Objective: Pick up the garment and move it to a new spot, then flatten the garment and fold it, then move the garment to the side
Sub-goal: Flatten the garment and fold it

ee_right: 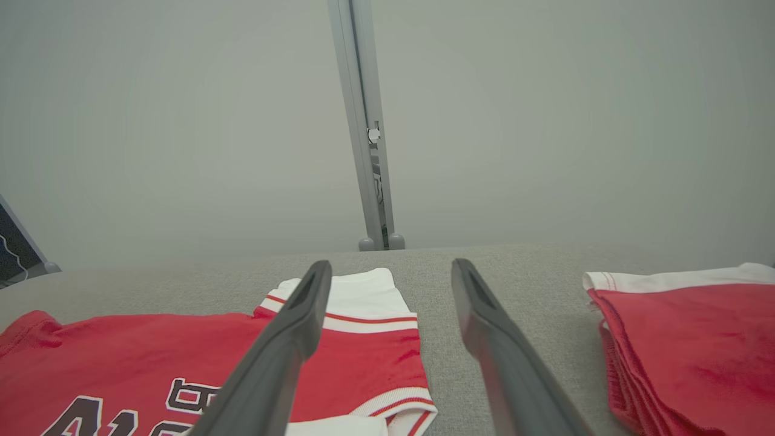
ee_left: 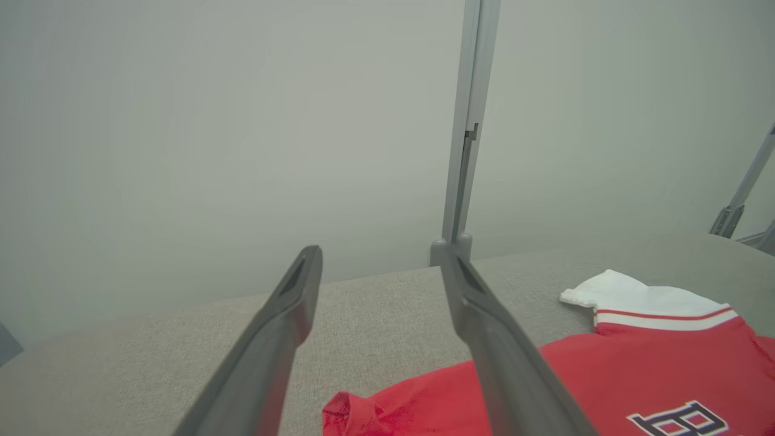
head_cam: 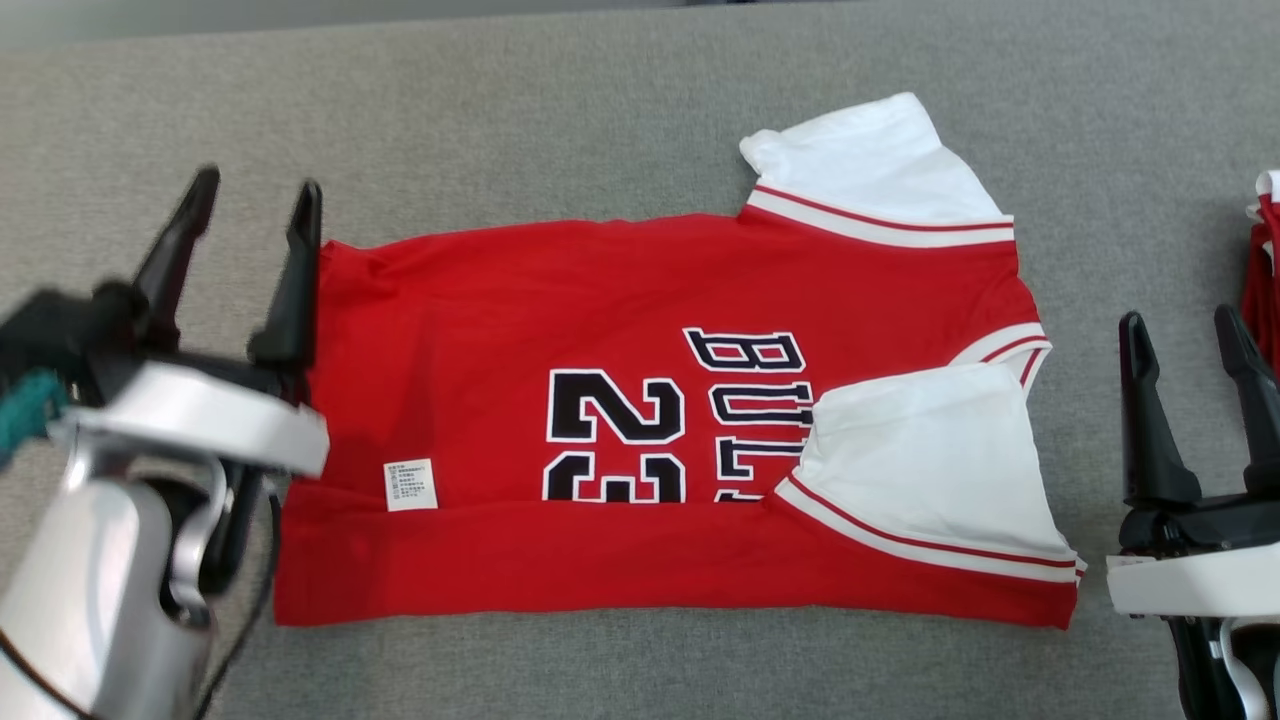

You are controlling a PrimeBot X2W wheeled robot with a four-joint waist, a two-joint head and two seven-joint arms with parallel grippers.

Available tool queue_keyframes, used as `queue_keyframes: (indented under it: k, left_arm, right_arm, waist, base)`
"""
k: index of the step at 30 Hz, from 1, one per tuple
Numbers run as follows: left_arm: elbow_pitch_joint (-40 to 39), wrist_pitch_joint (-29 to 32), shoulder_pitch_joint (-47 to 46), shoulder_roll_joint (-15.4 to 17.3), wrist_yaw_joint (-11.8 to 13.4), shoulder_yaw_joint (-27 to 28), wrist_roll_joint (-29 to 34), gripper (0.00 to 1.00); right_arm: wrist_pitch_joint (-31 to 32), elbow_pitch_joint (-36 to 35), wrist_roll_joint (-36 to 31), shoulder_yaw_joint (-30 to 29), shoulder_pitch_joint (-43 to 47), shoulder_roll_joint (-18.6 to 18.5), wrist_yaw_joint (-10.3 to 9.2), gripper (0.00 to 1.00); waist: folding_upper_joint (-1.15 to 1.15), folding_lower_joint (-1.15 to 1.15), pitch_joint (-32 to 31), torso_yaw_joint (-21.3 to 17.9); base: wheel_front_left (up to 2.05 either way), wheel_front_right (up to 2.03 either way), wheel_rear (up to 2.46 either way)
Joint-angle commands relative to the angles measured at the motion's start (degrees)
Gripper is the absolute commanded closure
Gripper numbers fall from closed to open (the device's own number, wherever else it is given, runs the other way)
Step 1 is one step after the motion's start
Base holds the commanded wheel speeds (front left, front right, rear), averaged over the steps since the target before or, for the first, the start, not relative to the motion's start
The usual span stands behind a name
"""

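Left gripper (head_cam: 258, 182), blurred, spread wide and empty beside the jersey (head_cam: 480, 300). Right gripper (head_cam: 1178, 318) likewise wide, empty; a fold (head_cam: 600, 560) hides half its print (head_cam: 680, 410).

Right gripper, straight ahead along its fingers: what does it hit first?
Probably nothing nearby: the open right gripper points over bare table between the garment and a folded red stack, toward a grey post. Depth unclear.

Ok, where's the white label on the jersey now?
In the head view, the label sits on the left end of the garment, just left of the 23 print, close to the left tool.
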Motion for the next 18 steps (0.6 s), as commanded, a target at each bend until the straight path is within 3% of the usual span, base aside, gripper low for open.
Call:
queue_keyframes:
  k: [1,10,18]
  left_arm:
    - [3.4,1.6,-4.7,0.6,-1.4,-0.1,-1.0,0.00]
    - [27.3,12.3,-17.5,0.0,-6.4,-1.8,-6.5,0.00]
    - [37.1,17.0,-20.6,0.0,-7.4,-1.8,-9.0,0.00]
  right_arm:
    - [-0.1,-0.1,0.1,0.3,-1.5,-0.2,0.02,0.00]
    - [-2.0,2.5,1.1,1.6,-4.0,0.5,0.02,0.00]
    - [-3.2,4.4,1.5,1.6,-4.2,0.7,0.02,0.00]
  waist:
    - [0.00,0.00,2.4,-1.2]
    - [0.00,0.00,5.7,-4.0]
    - [0.00,0.00,5.6,-4.1]
  base:
    - [0.00,0.00,0.00]
    - [0.00,0.00,0.00]
    - [0.00,0.00,0.00]
